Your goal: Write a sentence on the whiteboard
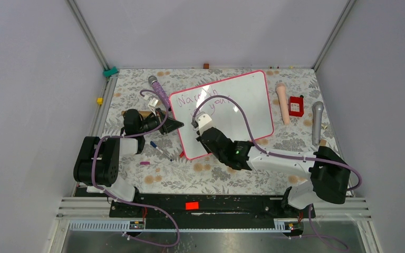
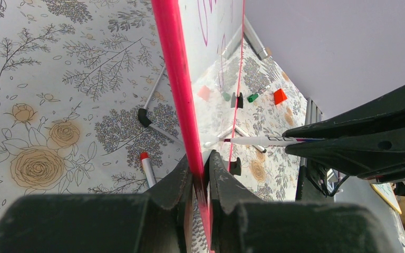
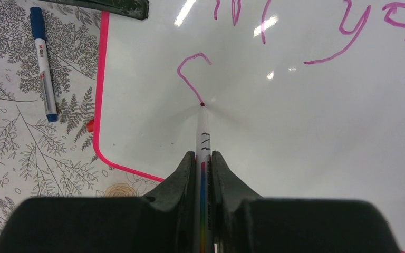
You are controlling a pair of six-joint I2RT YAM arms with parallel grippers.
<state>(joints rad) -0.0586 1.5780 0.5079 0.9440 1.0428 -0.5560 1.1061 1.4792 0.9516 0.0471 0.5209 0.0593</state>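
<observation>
The whiteboard (image 3: 306,158) is glossy and smooth, with glare spots showing — the floral table cover (image 2: 58,79) looks matt.

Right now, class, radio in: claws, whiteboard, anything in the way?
Left claw shut on whiteboard frame. Right claw shut on marker, tip touching board. Sentence unfinished. Blue pen lies off-board, no obstruction.
</observation>
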